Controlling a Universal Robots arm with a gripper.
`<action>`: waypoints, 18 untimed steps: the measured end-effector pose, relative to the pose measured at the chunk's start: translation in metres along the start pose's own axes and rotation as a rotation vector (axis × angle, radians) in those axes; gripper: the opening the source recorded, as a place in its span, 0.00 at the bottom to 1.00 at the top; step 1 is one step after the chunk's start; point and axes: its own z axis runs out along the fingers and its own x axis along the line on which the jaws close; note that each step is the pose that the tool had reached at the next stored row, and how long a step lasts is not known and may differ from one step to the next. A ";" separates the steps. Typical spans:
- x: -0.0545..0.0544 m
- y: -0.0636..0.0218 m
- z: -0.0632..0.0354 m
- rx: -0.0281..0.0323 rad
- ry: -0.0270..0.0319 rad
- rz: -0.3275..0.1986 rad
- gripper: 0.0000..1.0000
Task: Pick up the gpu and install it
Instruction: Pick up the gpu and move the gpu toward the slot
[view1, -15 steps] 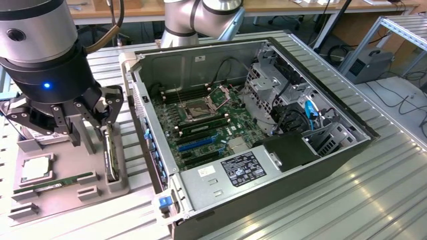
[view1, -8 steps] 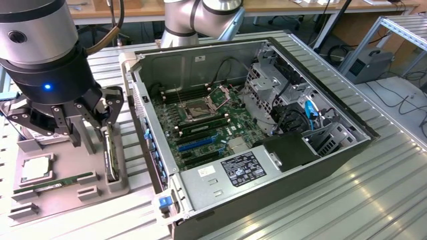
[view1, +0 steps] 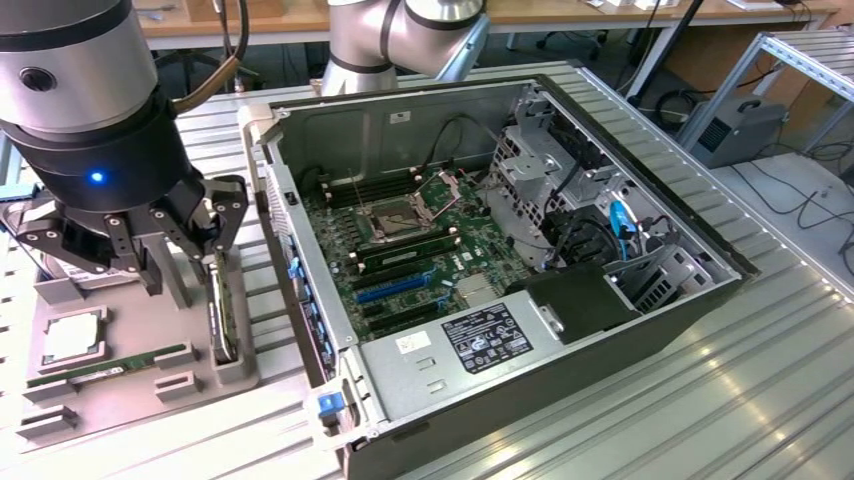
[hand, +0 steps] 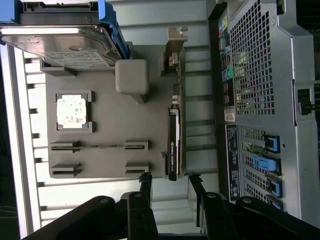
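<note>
The gpu (hand: 173, 135) is a thin black card standing on its edge in a slot of the grey fixture tray (hand: 105, 125), its silver bracket (hand: 175, 47) at the end away from me. In the exterior view the gpu (view1: 224, 320) stands at the tray's edge nearest the open computer case (view1: 561, 330). My gripper (hand: 170, 182) is open and holds nothing. Its two black fingertips (hand: 146, 181) stand on either side of the card's line, just off the card's near end. The exterior view has the gripper (view1: 184, 270) hovering low over the tray, close to the card.
The tray also holds a silver hard drive (hand: 60, 47), a CPU (hand: 72, 111) and a narrow RAM stick (hand: 100, 146). The case lies open on the ribbed metal table (view1: 747, 400), motherboard (view1: 400, 255) and blue slot (view1: 394, 286) exposed. Its perforated rear panel (hand: 260, 75) is close beside the card.
</note>
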 end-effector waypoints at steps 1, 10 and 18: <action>0.000 0.0000 0.0002 0.0000 0.0001 0.000 0.42; 0.000 -0.0001 0.0026 0.0000 0.0000 0.000 0.42; 0.000 -0.0001 0.0047 0.0000 0.0000 0.000 0.42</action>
